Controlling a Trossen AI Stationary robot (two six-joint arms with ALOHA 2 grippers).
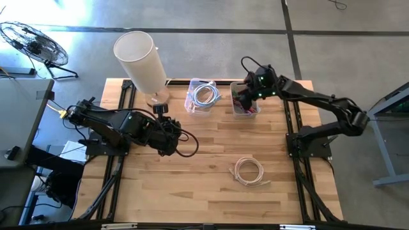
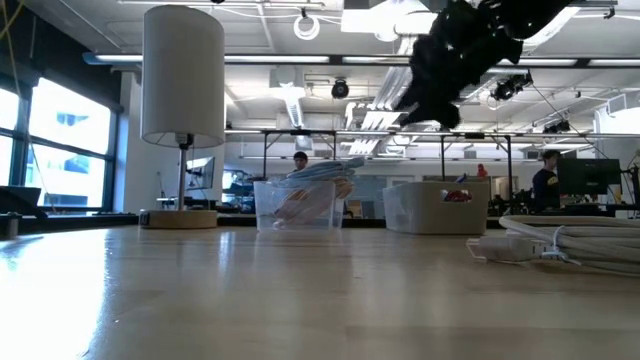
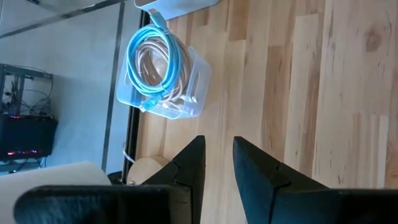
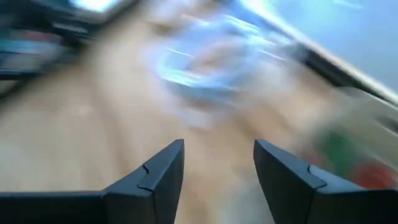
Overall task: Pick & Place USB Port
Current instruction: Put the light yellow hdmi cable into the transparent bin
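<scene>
Nearest, a white coiled cable (image 1: 248, 171) lies loose on the tabletop (image 1: 211, 191), well forward of the right gripper (image 1: 250, 86), which hovers open and empty over the far bin (image 1: 245, 107)

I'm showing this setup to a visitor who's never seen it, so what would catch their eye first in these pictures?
Probably the tall white lamp at the table's back left edge, towering over everything else. Next, the two clear bins beside it: one holding a coiled blue cable, the other with red and green items inside, and the right gripper hanging open just above that second bin. A loose pale cable coil lies alone on the wood nearer the front.
</scene>
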